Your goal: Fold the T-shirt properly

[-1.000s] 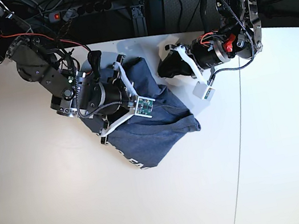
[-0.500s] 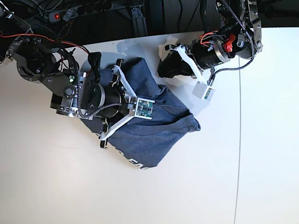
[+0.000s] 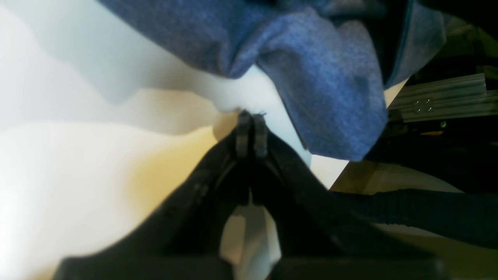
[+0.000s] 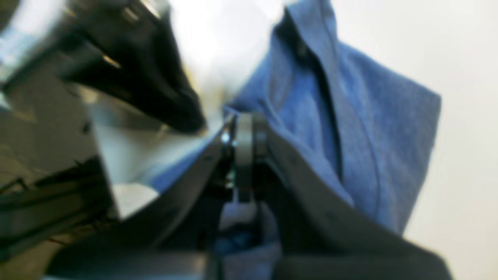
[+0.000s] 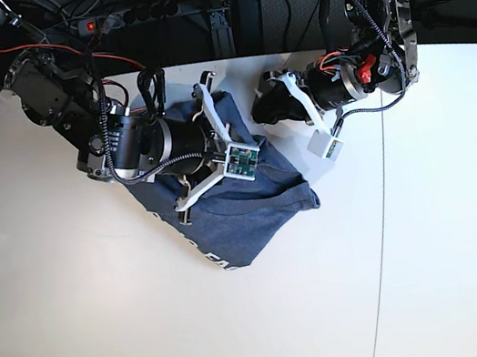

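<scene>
The blue-grey T-shirt point(image 5: 248, 204) lies crumpled at mid-table, with a bit of white lettering point(image 5: 221, 261) at its lower edge. My right gripper point(image 5: 253, 137) lies across the shirt's upper part. In the right wrist view its fingers point(image 4: 244, 132) are shut, with folds of the T-shirt point(image 4: 365, 128) on both sides of them and nothing inside the jaws. My left gripper point(image 5: 265, 111) hovers beside the shirt's upper right corner. In the left wrist view the left gripper point(image 3: 251, 116) is shut on nothing, tips above the table, just below a hanging fold of the T-shirt point(image 3: 327, 77).
The white table point(image 5: 96, 314) has a thin seam point(image 5: 384, 245) running down its right part. Behind its far edge are a power strip point(image 5: 144, 12), cables and a metal rail point(image 3: 439, 97). The two grippers are close together at the shirt's top.
My right arm has swung rightward across the shirt toward the left gripper, and its jaws have closed. The left arm has stayed put.
</scene>
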Motion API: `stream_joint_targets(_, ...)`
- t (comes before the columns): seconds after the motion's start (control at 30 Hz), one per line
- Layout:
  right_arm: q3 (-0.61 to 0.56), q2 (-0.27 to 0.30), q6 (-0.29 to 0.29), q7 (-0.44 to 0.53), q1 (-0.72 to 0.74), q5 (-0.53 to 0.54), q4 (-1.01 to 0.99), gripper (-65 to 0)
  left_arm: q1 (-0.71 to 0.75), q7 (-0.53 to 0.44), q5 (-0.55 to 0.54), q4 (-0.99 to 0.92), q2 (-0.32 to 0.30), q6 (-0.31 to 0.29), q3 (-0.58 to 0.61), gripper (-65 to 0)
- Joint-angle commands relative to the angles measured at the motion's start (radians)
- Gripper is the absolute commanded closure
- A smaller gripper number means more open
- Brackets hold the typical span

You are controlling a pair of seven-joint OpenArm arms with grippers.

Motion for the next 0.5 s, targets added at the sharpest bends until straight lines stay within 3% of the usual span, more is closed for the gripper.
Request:
stream_joint_targets(0.0, 0.006, 0.0, 0.054, 0.016, 0.016, 0.008, 0.017, 0.0, -0.005, 0.001, 0.003, 0.011, -0.003, -0.02, 0.0, 0.0)
stream_joint_targets(0.27, 0.006, 0.0, 0.054, -0.024, 0.016, -0.077, -0.014, 0.0, -0.005, 0.001, 0.003, 0.011, -0.003, -0.02, 0.0, 0.0)
stream_joint_targets(0.3, 0.006, 0.0, 0.054, -0.021, 0.016, -0.089, -0.023, -3.2, -0.005, 0.001, 0.003, 0.011, -0.003, -0.02, 0.0, 0.0)
stream_joint_targets(0.4, 0.006, 0.0, 0.054, -0.013, 0.016, -0.129, -0.041, -22.8, -0.005, 0.001, 0.003, 0.011, -0.003, -0.02, 0.0, 0.0)
stream_joint_targets(0.47, 0.006, 0.0, 0.054, 0.016, 0.016, -0.158, -0.053, -27.0, -0.005, 0.001, 0.004, 0.011, -0.003, -0.02, 0.0, 0.0)
